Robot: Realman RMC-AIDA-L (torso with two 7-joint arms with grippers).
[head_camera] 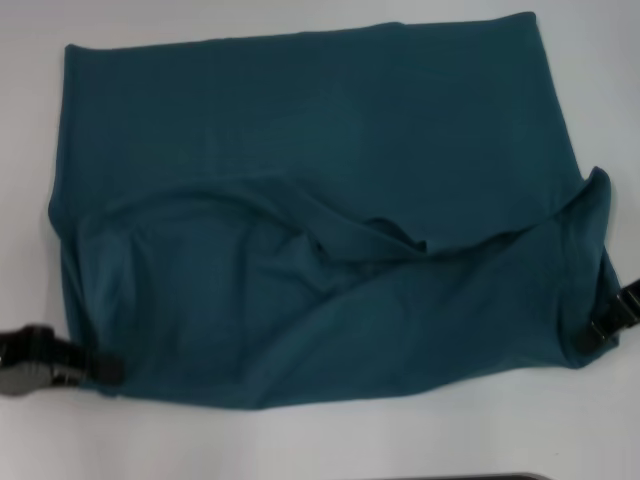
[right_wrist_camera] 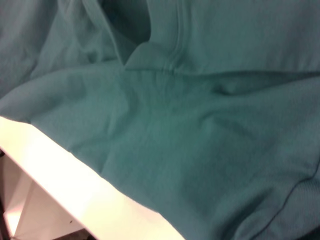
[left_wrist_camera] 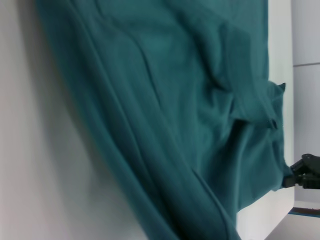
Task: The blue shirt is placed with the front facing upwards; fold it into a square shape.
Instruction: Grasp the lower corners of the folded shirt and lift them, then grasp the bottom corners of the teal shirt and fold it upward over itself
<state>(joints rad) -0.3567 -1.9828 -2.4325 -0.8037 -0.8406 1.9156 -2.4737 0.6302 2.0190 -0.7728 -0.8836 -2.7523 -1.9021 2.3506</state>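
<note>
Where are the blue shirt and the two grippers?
blue shirt (head_camera: 300, 130): head view, flat far panel.
left gripper (head_camera: 95, 370): head view, tip at near left corner.
right gripper (head_camera: 592, 336): head view, tip at right edge.

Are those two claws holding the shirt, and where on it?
Yes. The left claw grips the blue shirt at its near left corner, and the right claw grips its near right corner.

The blue shirt (head_camera: 300, 200) is a plain dark teal all over, with no print or pattern on the cloth that shows; its folds read as darker teal shadows. In the head view it covers the white table (head_camera: 300, 440), which stays bare from 5 to 7 o'clock. The left gripper (head_camera: 95, 368) at 8 o'clock and the right gripper (head_camera: 600, 330) at 4 o'clock are both black.
</note>
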